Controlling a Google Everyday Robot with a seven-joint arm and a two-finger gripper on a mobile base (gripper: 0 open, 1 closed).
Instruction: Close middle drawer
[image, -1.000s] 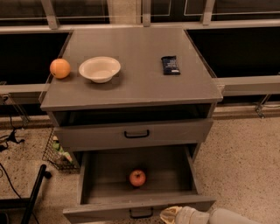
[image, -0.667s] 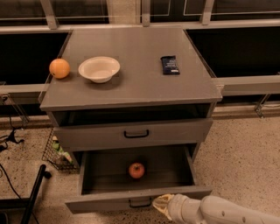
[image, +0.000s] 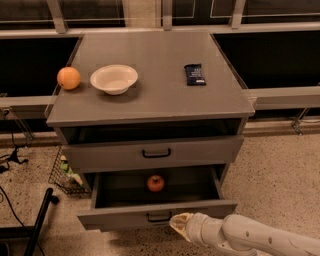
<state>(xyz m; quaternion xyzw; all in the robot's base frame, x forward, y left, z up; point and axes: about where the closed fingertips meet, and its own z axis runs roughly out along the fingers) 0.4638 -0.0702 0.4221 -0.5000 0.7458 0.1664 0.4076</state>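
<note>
The middle drawer (image: 125, 216) is pulled out under the upper drawer (image: 200, 150). It has a gray flat front and a small black loop handle (image: 159, 217). A red apple (image: 155, 183) lies near the middle of its tray. My gripper (image: 180, 223) comes in from the lower right on a white arm (image: 260, 239). Its tip is against the drawer front, just right of and below the handle.
On the cabinet top (image: 160, 95) stand an orange (image: 68, 78), a white bowl (image: 114, 78) and a dark snack bar (image: 194, 74). A wire basket (image: 64, 174) sits on the floor at the left, with a black pole (image: 39, 224) in front of it.
My gripper has moved forward against the drawer front. The middle drawer has slid partly inward, and the apple went back with it.
</note>
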